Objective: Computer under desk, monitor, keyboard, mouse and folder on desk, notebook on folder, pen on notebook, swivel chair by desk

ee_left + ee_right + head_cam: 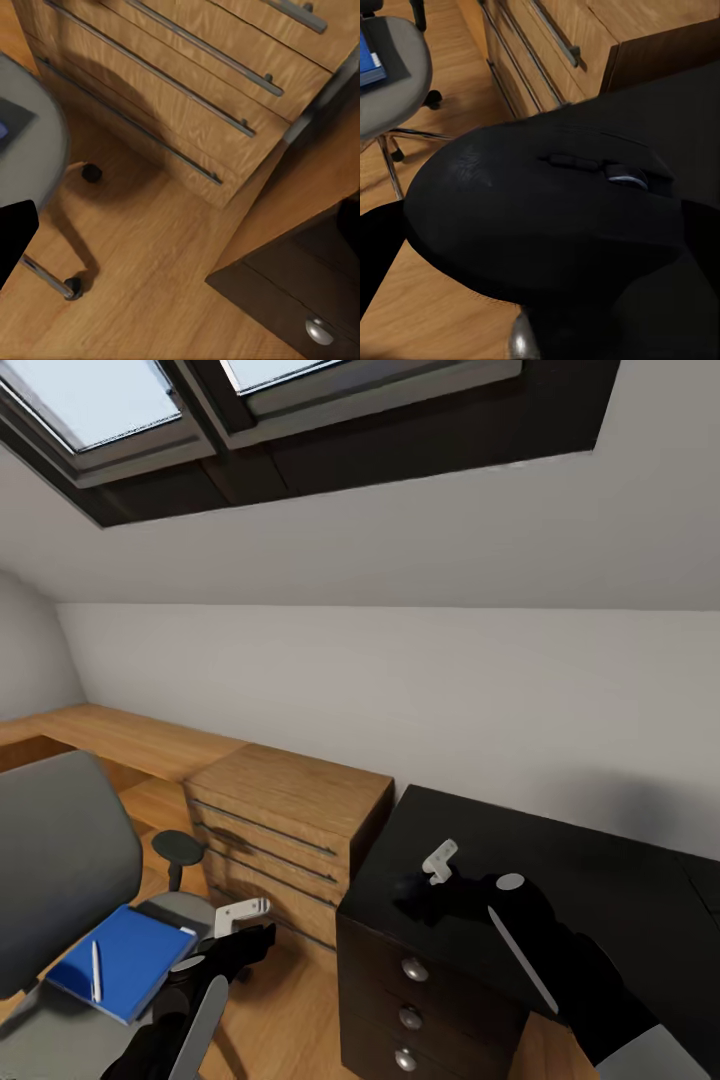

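Low in the frame's centre, the right tool [425, 885] holds the small, light, slippery black rounded mouse [547, 217] by its front and back ends above the glossy black surface [600, 880].

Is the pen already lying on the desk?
No. In the head view the pen lies on a blue book on the chair seat, apart from the black desk.

Wooden drawer chest [285, 840], skylights [150, 400]
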Tool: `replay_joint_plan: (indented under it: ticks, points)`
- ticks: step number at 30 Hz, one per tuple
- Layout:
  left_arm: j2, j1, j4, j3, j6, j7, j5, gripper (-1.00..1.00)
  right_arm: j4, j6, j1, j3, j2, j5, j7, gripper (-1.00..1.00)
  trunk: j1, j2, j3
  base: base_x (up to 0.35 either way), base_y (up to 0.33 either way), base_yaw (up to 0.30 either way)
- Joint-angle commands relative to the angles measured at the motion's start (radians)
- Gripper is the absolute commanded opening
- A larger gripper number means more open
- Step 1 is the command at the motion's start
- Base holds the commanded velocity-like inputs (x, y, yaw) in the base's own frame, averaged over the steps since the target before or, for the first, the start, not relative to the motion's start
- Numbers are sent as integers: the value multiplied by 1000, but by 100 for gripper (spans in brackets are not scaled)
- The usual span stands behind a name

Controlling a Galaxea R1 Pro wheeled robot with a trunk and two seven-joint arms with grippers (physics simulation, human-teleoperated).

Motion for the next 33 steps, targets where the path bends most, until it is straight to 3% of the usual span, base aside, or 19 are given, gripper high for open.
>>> replay_joint_plan:
  ticks: [1, 13, 26, 33]
  points:
    - [0, -1, -1, -1, 3, 9, 11, 100, -1, 4, -1, 1, -1, 0, 1, -100, 0, -1, -1, 230, -237, 275]
    - [1, -1, -1, -1, 2, 9, 10, 100, 0, 1, -1, 3, -2, 0, 3, -100, 0, -1, -5, 253, -84, 266]
    - [1, -1, -2, 0, 2, 9, 9, 100, 4, -4, -1, 0, -3, 0, 3, -100, 0, -1, -5, 6, 0, 11]
    - [2, -1, -9, 2, 2, 8, 9, 100, 13, -87, -1, -1, -4, 2, -7, -100, 0, -1, -5, 3, 0, 0]
